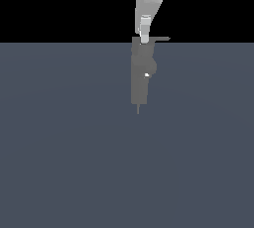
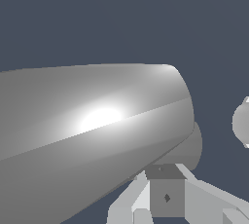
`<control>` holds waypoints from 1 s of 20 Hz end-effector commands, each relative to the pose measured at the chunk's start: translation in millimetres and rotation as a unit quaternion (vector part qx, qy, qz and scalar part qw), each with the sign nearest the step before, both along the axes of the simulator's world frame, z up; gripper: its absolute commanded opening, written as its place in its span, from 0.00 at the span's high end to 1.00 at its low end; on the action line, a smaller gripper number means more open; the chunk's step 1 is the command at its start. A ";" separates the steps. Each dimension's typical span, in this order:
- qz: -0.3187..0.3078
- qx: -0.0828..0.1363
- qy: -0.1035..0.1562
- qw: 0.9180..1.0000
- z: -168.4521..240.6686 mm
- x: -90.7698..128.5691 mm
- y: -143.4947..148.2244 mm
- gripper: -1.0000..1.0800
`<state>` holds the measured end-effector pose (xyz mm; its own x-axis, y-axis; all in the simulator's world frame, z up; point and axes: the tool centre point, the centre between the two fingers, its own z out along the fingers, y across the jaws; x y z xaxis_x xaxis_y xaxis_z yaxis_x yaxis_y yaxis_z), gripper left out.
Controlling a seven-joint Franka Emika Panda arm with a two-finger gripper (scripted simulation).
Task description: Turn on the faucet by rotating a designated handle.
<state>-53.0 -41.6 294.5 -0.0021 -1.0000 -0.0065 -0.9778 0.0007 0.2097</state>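
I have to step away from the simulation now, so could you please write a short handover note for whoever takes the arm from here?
Gripper: down at the faucet's top block, near the root of the handle. Open or shut cannot be told from either view; the wrist view is mostly filled by a large grey rounded surface.
Faucet: upright on the grey floor, white dot on its side, thin spike at the bottom.
Handle: thin bar sticking out from the top block toward the exterior view's right.
Done: the arm has reached the faucet top.
Left: confirm contact with the handle, then rotate it. Whether any turning has happened is not visible.
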 end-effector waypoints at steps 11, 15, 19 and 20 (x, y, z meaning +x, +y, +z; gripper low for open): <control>-0.008 -0.002 -0.002 1.000 -2.6 15.3 -44.8 1.00; -0.010 -0.002 -0.003 1.000 -3.9 23.5 -57.3 1.00; -0.012 -0.002 -0.004 1.000 -5.0 31.4 -69.7 1.00; -0.012 -0.003 -0.004 1.000 -5.3 33.4 -72.7 1.00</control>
<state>-21.2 -96.2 292.8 -0.0037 -1.0000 -0.0066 -0.9798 0.0023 0.2000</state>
